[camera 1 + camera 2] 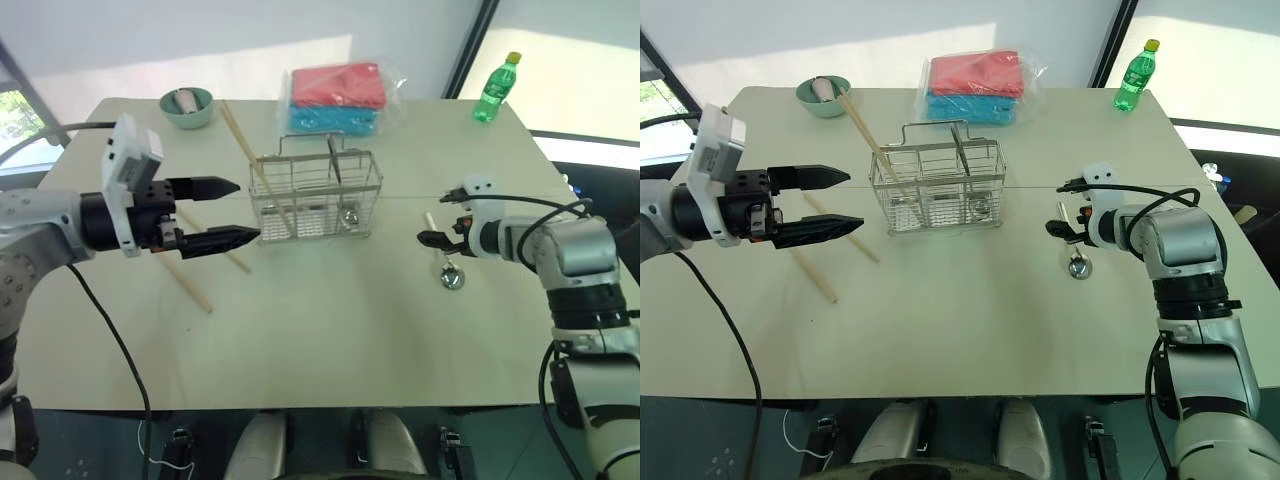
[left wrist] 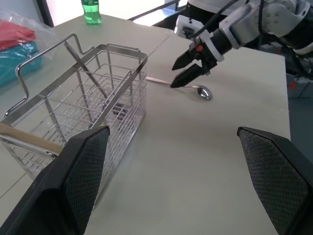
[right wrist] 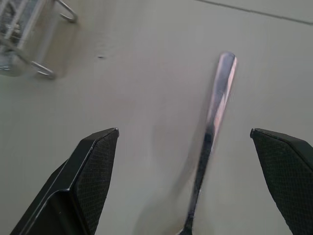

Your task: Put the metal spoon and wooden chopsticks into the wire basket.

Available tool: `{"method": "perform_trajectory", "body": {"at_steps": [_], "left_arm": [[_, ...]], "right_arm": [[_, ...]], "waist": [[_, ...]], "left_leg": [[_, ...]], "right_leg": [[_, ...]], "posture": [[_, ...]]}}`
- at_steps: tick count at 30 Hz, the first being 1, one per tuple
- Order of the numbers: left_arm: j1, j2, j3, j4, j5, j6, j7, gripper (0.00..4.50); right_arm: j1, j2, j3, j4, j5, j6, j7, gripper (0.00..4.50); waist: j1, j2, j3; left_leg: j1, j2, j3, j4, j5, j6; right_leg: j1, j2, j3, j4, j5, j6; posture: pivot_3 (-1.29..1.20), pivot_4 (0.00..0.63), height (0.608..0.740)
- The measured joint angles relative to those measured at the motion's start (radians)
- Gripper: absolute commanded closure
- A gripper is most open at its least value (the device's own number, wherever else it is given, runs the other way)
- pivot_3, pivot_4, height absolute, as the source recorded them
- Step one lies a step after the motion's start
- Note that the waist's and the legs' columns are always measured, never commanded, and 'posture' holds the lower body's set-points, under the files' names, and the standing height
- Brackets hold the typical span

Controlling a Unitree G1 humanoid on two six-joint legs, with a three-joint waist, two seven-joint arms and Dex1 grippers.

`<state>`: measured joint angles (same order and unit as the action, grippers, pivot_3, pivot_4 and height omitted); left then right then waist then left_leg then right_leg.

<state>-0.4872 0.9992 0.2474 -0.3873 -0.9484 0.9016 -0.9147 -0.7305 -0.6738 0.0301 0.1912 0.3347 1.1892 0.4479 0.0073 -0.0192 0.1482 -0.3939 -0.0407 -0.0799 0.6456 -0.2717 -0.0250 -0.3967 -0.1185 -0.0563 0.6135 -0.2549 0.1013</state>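
With my right gripper [image 1: 432, 232] wide open over the spoon [image 3: 211, 127], at the basket's [image 1: 316, 195] three o'clock, I risk skidding it. One chopstick [image 1: 194, 277] lies at eight o'clock; left gripper [image 1: 232, 211] gapes empty.

Silver wire basket [image 1: 316, 195] on a cream surface [image 1: 330, 330] — light-brown wooden chopsticks [image 1: 197, 276] just left of it, shiny silver metal spoon [image 1: 447, 265] to its right; behind it, red and turquoise cloths [image 1: 336, 98] — green bottle [image 1: 497, 90], yellow cap
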Motion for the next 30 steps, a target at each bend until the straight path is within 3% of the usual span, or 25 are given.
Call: {"method": "perform_trajectory", "body": {"at_steps": [7, 8, 10, 17, 30], "left_arm": [[0.002, 0.000, 0.006, -0.025, -0.002, 0.003, 0.006, 0.09], [0.003, 0.000, 0.009, -0.025, -0.002, 0.004, 0.007, 0.03], [0.003, 0.001, 0.012, -0.026, -0.002, 0.004, 0.009, 0.00], [0.001, 0.000, 0.012, -0.026, -0.003, 0.007, 0.029, 0.00], [-0.002, -0.011, 0.012, -0.026, -0.007, 0.002, 0.059, 0.00]], "right_arm": [[-0.042, 0.033, 0.019, 0.150, -0.039, -0.011, 0.009, 0.00], [-0.042, 0.039, 0.019, 0.153, -0.042, -0.009, 0.009, 0.26], [-0.046, 0.048, 0.019, 0.156, -0.051, -0.006, 0.008, 0.83], [-0.051, 0.073, 0.020, 0.174, -0.084, -0.030, 0.011, 4.48], [-0.079, 0.086, -0.015, 0.231, -0.111, -0.094, 0.000, 4.48]], "waist": [[-0.006, 0.000, 0.000], [-0.007, 0.000, 0.000], [-0.008, 0.000, 0.000], [-0.024, -0.001, 0.000], [-0.022, -0.001, 0.000]], "left_leg": [[0.001, 0.000, 0.000, 0.000, 0.000, 0.000], [0.001, 0.000, 0.000, 0.000, 0.000, 0.000], [0.002, 0.000, 0.000, 0.000, 0.000, 0.000], [0.003, 0.000, 0.000, 0.001, 0.000, 0.000], [0.003, 0.000, 0.000, 0.002, 0.000, 0.000]], "right_leg": [[0.000, 0.000, 0.000, 0.001, 0.000, 0.001], [0.000, 0.000, 0.000, 0.001, 0.000, 0.001], [0.001, 0.001, 0.000, 0.001, 0.000, 0.001], [0.002, 0.001, 0.000, 0.001, 0.001, 0.002], [0.002, 0.001, 0.000, 0.002, 0.001, 0.003]], "posture": [[0.00, 0.150, 0.667], [0.00, 0.150, 0.667], [0.00, 0.150, 0.667], [0.00, 0.150, 0.667], [0.00, 0.150, 0.667]]}}
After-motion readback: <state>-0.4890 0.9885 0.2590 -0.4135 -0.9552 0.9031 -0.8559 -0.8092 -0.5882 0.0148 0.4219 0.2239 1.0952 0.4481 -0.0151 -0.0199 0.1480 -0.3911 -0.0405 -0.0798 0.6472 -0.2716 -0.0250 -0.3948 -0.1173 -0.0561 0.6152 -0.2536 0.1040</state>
